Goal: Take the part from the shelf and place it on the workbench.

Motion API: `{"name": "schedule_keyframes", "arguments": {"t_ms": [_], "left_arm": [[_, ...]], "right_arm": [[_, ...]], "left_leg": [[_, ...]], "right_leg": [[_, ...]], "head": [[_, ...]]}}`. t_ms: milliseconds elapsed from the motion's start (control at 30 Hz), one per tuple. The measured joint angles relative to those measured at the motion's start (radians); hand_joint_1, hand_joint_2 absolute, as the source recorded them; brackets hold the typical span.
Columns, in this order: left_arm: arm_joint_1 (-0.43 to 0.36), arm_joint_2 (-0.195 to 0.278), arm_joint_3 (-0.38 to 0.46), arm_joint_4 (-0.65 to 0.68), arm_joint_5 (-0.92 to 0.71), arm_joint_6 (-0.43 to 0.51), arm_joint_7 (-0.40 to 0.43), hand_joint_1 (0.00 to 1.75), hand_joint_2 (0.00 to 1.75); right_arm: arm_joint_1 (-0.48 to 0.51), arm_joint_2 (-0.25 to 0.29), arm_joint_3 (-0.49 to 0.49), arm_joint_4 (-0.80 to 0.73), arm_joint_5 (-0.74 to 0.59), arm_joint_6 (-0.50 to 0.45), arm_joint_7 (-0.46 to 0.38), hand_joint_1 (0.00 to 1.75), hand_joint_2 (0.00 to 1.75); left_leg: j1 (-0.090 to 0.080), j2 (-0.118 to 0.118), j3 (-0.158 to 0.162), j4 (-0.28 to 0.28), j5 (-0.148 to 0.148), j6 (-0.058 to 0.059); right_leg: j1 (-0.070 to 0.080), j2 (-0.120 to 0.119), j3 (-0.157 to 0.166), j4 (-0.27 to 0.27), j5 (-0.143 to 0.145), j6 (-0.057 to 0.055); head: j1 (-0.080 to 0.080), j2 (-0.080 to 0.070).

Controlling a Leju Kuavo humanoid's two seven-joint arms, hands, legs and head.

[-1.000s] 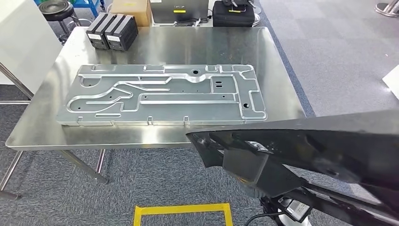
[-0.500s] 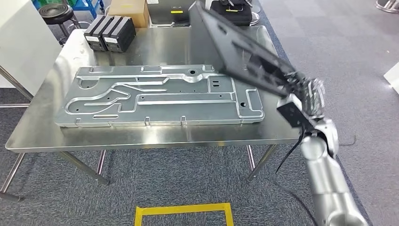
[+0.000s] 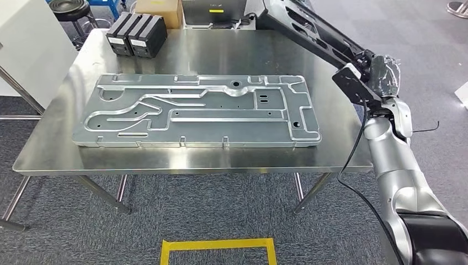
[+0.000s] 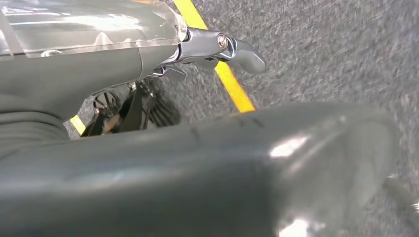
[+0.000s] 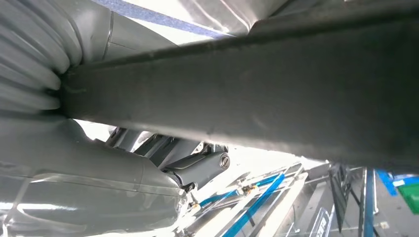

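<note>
The part (image 3: pixel 314 33) is a long black moulded piece. My right hand (image 3: pixel 381 74) grips its near end and holds it up in the air, slanting away over the far right corner of the steel workbench (image 3: pixel 232 160). It touches nothing on the table. In the right wrist view the part (image 5: pixel 257 94) runs as a dark bar across my right hand (image 5: pixel 99 163). My left hand (image 4: pixel 148 74) hangs low over the carpet, with its thumb and a finger apart and nothing between them.
A large silver stamped panel (image 3: pixel 198 110) lies on the workbench. Two black boxes (image 3: pixel 135 34) stand at its far left, with a cardboard box (image 3: pixel 157 6) behind them. A bare steel strip (image 3: pixel 342 127) lies right of the panel. Yellow tape (image 3: pixel 218 245) marks the floor.
The part has swung up from low in front of me to high over the table's right side, and has now moved farther back and right. The camera shifted slightly.
</note>
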Motion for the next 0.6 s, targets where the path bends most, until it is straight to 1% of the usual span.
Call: {"name": "schedule_keyframes", "arguments": {"t_ms": [33,67,100,133,167,200,233,267,300,333,367,400,467,500,533,567,600], "left_arm": [[-0.001,0.0,0.0,0.0,0.0,0.0,0.0,0.0,0.0],[-0.002,0.0,0.0,0.0,0.0,0.0,0.0,0.0,0.0],[-0.002,0.0,0.0,0.0,0.0,0.001,0.0,0.0,0.0],[-0.003,0.0,0.0,0.0,0.0,0.002,0.0,0.0,0.0],[-0.003,0.0,0.0,0.0,0.0,0.004,0.001,0.0,0.0],[-0.004,0.0,0.0,0.0,0.0,0.007,0.001,0.0,0.0],[-0.005,0.0,0.001,0.0,0.0,0.008,0.001,0.0,0.0],[-0.007,-0.001,0.002,0.0,0.0,0.009,0.0,0.0,0.0],[-0.008,-0.002,0.004,0.0,0.0,0.009,-0.002,0.0,0.0],[-0.009,-0.002,0.005,0.0,0.0,0.006,-0.006,0.0,0.0],[-0.01,-0.002,0.007,0.0,0.0,0.001,-0.012,0.0,0.0],[-0.01,-0.002,0.007,0.0,0.0,-0.006,-0.018,0.0,0.0],[-0.012,-0.002,0.008,0.0,0.0,-0.02,-0.033,0.0,0.0],[-0.013,-0.001,0.008,0.0,0.0,-0.027,-0.041,0.0,0.0],[-0.014,0.0,0.008,0.001,0.0,-0.031,-0.049,0.0,0.0],[-0.015,0.001,0.008,0.001,0.0,-0.034,-0.056,0.0,0.0],[-0.015,0.001,0.008,0.001,0.0,-0.035,-0.063,0.0,0.0]], "right_arm": [[-0.005,-0.003,0.002,0.005,0.003,0.0,0.002,1.75,1.75],[-0.012,-0.005,0.004,0.013,0.014,-0.001,0.01,1.75,1.75],[-0.024,-0.006,0.008,0.028,0.035,-0.002,0.022,1.75,1.75],[-0.042,-0.007,0.015,0.05,0.066,-0.004,0.039,1.75,1.75],[-0.066,-0.007,0.026,0.083,0.105,-0.005,0.057,1.75,1.75],[-0.097,-0.006,0.043,0.126,0.153,-0.006,0.078,1.75,1.75],[-0.132,-0.004,0.063,0.169,0.203,-0.006,0.1,1.75,1.75],[-0.167,-0.001,0.085,0.212,0.256,-0.006,0.123,1.75,1.75],[-0.202,0.007,0.108,0.254,0.308,-0.002,0.148,1.75,1.75],[-0.233,0.018,0.133,0.292,0.353,0.005,0.169,1.75,1.75],[-0.258,0.032,0.159,0.325,0.393,0.015,0.186,1.75,1.75],[-0.276,0.048,0.186,0.356,0.428,0.028,0.198,1.75,1.75],[-0.292,0.084,0.238,0.405,0.483,0.057,0.202,1.75,1.75],[-0.294,0.106,0.263,0.428,0.503,0.067,0.199,1.75,1.75],[-0.295,0.129,0.286,0.45,0.515,0.073,0.194,1.75,1.75],[-0.292,0.151,0.304,0.468,0.52,0.074,0.191,1.75,1.75],[-0.289,0.174,0.322,0.487,0.525,0.075,0.189,1.75,1.75]], "left_leg": [[0.002,0.0,0.003,-0.005,0.001,0.005],[0.001,0.0,0.005,-0.006,0.001,0.008],[0.001,0.0,0.006,-0.006,0.0,0.011],[0.0,0.0,0.007,-0.006,-0.001,0.012],[0.0,0.0,0.008,-0.005,-0.003,0.013],[0.0,0.0,0.009,-0.005,-0.005,0.012],[0.0,0.0,0.012,-0.004,-0.007,0.01],[0.0,-0.001,0.014,-0.003,-0.01,0.007],[-0.002,-0.001,0.015,-0.002,-0.012,0.003],[-0.003,-0.001,0.014,-0.001,-0.014,-0.002],[-0.004,-0.001,0.013,-0.001,-0.015,-0.007],[-0.005,0.0,0.012,-0.002,-0.015,-0.012],[-0.003,-0.001,0.013,-0.002,-0.019,-0.023],[-0.003,-0.001,0.01,0.01,-0.028,-0.029],[-0.002,-0.001,-0.004,0.04,-0.047,-0.034],[-0.001,-0.001,-0.028,0.092,-0.073,-0.037],[-0.001,-0.001,-0.061,0.159,-0.101,-0.04]], "right_leg": [[0.0,0.001,-0.018,0.038,-0.022,0.004],[-0.001,0.003,-0.048,0.098,-0.05,0.006],[-0.001,0.003,-0.086,0.168,-0.077,0.009],[-0.002,0.004,-0.12,0.227,-0.093,0.01],[-0.002,0.004,-0.143,0.26,-0.093,0.011],[-0.003,0.004,-0.146,0.249,-0.071,0.011],[-0.004,0.004,-0.129,0.201,-0.033,0.009],[-0.005,0.004,-0.1,0.13,0.011,0.006],[-0.004,0.005,-0.071,0.064,0.042,0.002],[-0.002,0.007,-0.049,0.015,0.059,-0.003],[0.001,0.009,-0.038,-0.012,0.063,-0.008],[0.005,0.01,-0.036,-0.018,0.058,-0.014],[0.004,0.01,-0.033,-0.026,0.057,-0.026],[0.002,0.01,-0.029,-0.029,0.057,-0.033],[0.0,0.009,-0.026,-0.033,0.057,-0.04],[0.001,0.008,-0.022,-0.035,0.056,-0.046],[0.002,0.008,-0.021,-0.035,0.054,-0.051]], "head": [[0.0,0.0],[0.0,0.0],[0.0,0.0],[0.0,0.0],[0.0,0.0],[0.0,0.0],[0.0,0.0],[0.0,0.0],[0.0,0.0],[0.0,0.0],[0.0,0.0],[0.0,0.0],[0.0,0.0],[0.0,0.0],[0.0,0.0],[0.0,0.0],[0.0,0.0]]}}
